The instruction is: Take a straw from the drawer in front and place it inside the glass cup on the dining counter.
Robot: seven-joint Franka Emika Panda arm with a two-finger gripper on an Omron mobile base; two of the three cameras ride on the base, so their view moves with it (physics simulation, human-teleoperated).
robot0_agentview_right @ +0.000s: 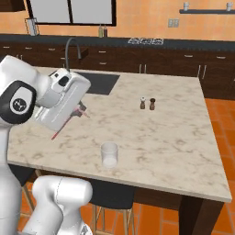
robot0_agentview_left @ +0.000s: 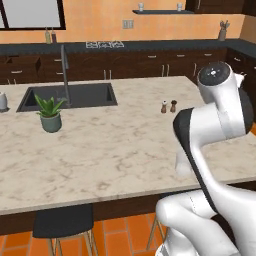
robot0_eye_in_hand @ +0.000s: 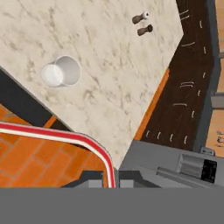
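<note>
One straw point(robot0_eye_in_hand: 65, 136), pinched between the gripper point(robot0_eye_in_hand: 111, 178) tips w/ jaws nearly closed on it. In the hand view it runs up from the tips, then bends off to the side. In the right base view its pink end pokes down-left from under the hand, over the dining counter point(robot0_agentview_right: 174, 133) near the stool-side edge. Arm is raised above the counter, prob. so the straw can be carried clear of the top. Glass cup point(robot0_agentview_right: 109, 154) stands upright close to the near edge, apart from the straw. Two shakers point(robot0_agentview_right: 147, 103) sit mid-counter, well away. Straw not yet in cup; next, I judge, line it up over the rim.
</note>
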